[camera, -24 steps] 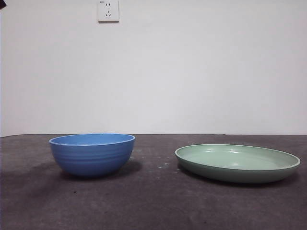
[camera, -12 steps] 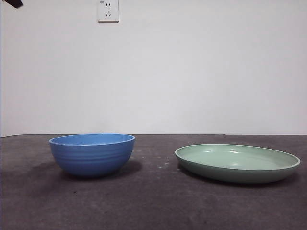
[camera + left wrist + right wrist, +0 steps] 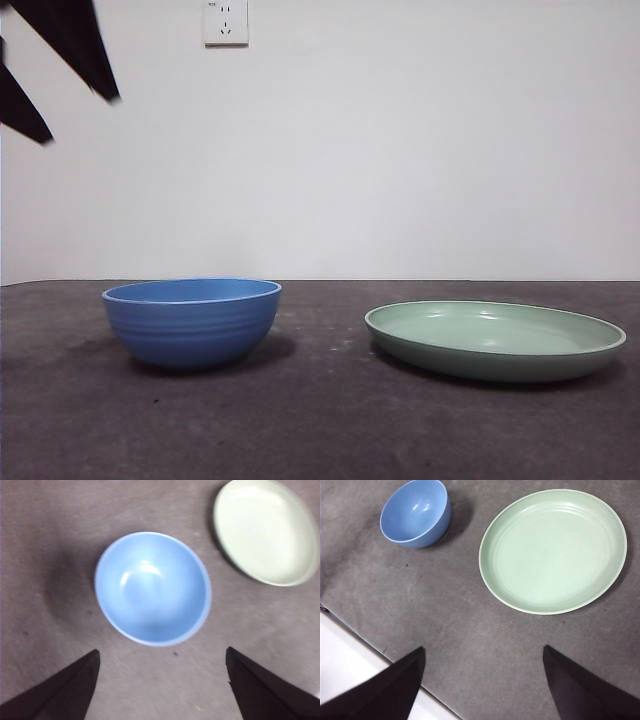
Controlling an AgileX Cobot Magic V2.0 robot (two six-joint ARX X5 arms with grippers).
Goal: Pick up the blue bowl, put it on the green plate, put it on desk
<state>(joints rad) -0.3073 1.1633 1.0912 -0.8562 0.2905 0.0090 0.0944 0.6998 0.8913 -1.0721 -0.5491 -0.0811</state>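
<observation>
Bare desk (image 3: 330, 400) between blue bowl (image 3: 191, 322), green plate (image 3: 495, 340); passable.

Glossy, smooth blue bowl (image 3: 191, 322) and green plate (image 3: 495, 341), perhaps plastic, on matt, mottled desk (image 3: 320, 430).

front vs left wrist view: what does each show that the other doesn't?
Front view only: the white wall with a wall socket, the ridged outer wall of the blue bowl, and the side profile of the green plate.

Left wrist view only: the bowl's empty inside, seen from above, and the left gripper with its jaws open wide, apart from the bowl.

Both: bowl and plate standing apart on the desk, and the left gripper's black jaws, which show at the front view's top corner, high above the bowl.
</observation>
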